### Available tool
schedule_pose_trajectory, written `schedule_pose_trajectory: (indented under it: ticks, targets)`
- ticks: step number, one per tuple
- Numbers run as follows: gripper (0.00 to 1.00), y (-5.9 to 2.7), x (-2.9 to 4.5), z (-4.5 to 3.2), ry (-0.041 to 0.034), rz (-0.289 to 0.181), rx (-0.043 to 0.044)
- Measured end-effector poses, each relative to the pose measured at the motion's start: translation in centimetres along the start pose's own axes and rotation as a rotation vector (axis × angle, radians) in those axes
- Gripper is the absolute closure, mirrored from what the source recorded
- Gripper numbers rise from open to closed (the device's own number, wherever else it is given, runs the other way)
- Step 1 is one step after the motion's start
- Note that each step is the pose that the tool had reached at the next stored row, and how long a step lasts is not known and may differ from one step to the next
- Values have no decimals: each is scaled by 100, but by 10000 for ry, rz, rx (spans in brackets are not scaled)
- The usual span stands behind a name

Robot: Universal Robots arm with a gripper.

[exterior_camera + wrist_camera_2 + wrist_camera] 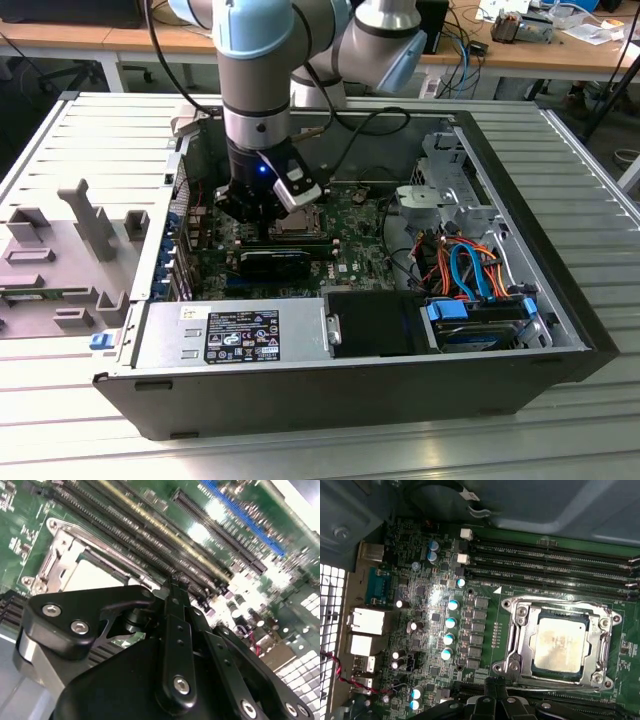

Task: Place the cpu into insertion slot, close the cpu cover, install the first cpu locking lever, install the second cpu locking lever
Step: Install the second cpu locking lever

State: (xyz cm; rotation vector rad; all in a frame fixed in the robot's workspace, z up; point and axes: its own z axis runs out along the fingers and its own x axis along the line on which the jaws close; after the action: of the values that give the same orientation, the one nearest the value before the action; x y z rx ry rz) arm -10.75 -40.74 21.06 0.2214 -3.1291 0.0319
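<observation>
Cpu [562, 645] sits in insertion slot [520, 645], cpu cover [601, 645] prob down; jaws clenched, empty.

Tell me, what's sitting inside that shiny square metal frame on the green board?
The cpu sits inside the cpu cover, its dull silver top showing through the cut-out. The insertion slot beneath is hidden by the chip. The tool is at the frame's edge.

The pincer [172, 587] hides part of the cpu [92, 575]; its fingertips are shut.
</observation>
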Motion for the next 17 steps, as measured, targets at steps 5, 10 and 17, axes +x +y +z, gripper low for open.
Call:
schedule_pose_trajectory:
  ticks: [5,10,17]
  targets:
    - [89,34,-4,9,-3,-104,-3]
    - [89,36,-1,38,-22,-205,-119]
    - [89,36,-1,42,-73,-330,-422]
